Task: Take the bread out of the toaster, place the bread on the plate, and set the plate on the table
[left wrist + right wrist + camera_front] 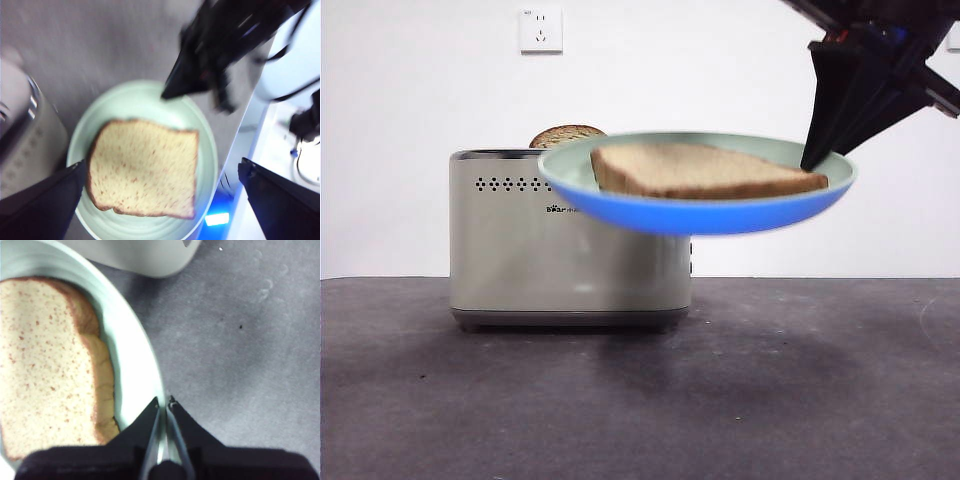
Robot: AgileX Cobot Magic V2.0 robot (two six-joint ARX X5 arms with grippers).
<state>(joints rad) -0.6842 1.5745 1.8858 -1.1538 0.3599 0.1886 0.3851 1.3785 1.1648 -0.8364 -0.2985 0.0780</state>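
The pale green plate, blue underneath, hangs in the air in front of the cream toaster, well above the table. The bread lies flat on it. My right gripper is shut on the plate's rim, beside the bread; in the front view it comes down from the top right. My left gripper hovers above the bread and plate, jaws wide open and holding nothing.
A second slice pokes its rounded brown top out of the toaster slot behind the plate. The toaster stands close beside the plate. A white wall socket is on the wall behind.
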